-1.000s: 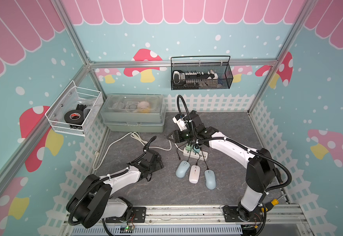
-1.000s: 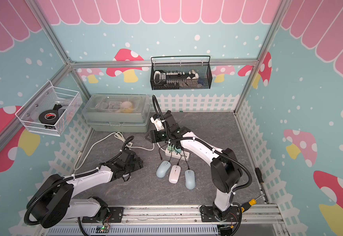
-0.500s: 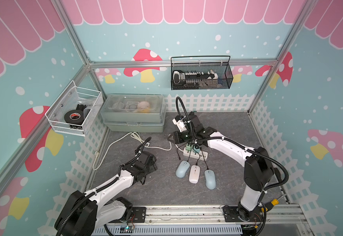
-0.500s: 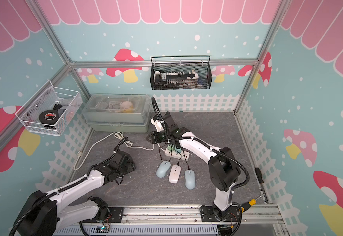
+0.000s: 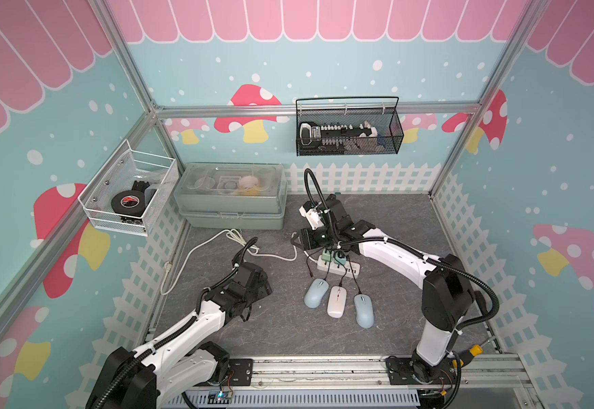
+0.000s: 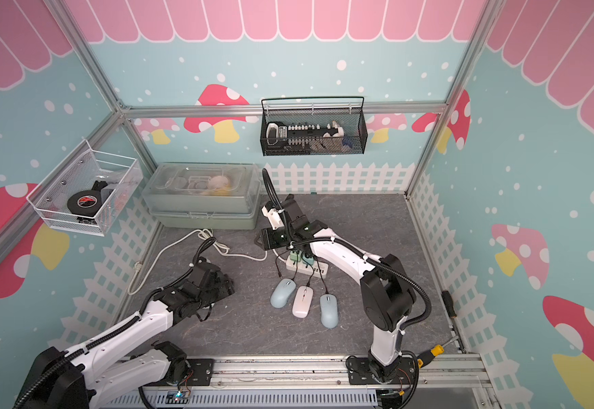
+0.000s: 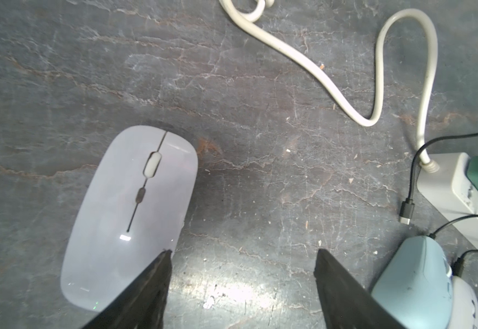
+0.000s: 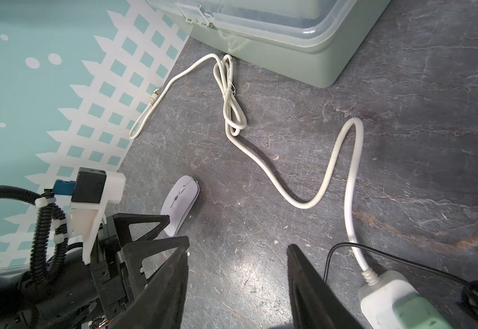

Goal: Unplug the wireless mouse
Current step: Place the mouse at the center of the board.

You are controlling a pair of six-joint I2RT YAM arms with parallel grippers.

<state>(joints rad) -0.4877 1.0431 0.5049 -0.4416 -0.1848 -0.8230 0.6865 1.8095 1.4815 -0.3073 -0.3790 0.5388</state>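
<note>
A pale lilac wireless mouse [image 7: 131, 210] lies flat on the grey floor with no cable in it, also visible in the right wrist view [image 8: 179, 205]; both top views hide it under my left gripper [image 5: 255, 288]. That gripper [image 7: 244, 253] is open over bare floor, one finger's tip overlapping the mouse's rear. A loose black cable end [image 7: 406, 212] lies near the white power strip [image 5: 338, 267]. Three more mice, the leftmost light blue [image 5: 316, 292], stay cabled to the strip. My right gripper [image 8: 238, 243] hangs open and empty beside the strip's cord end [image 8: 367, 275].
A green storage box with a clear lid [image 5: 232, 202] stands at the back left. The strip's white cord [image 5: 196, 255] loops across the floor to the left wall. Wire baskets [image 5: 348, 131] hang on the walls. A screwdriver [image 6: 433, 350] lies at the front right.
My left arm has drawn back, and its gripper has shifted a little to the left, away from the row of mice. The right gripper has hardly moved.
</note>
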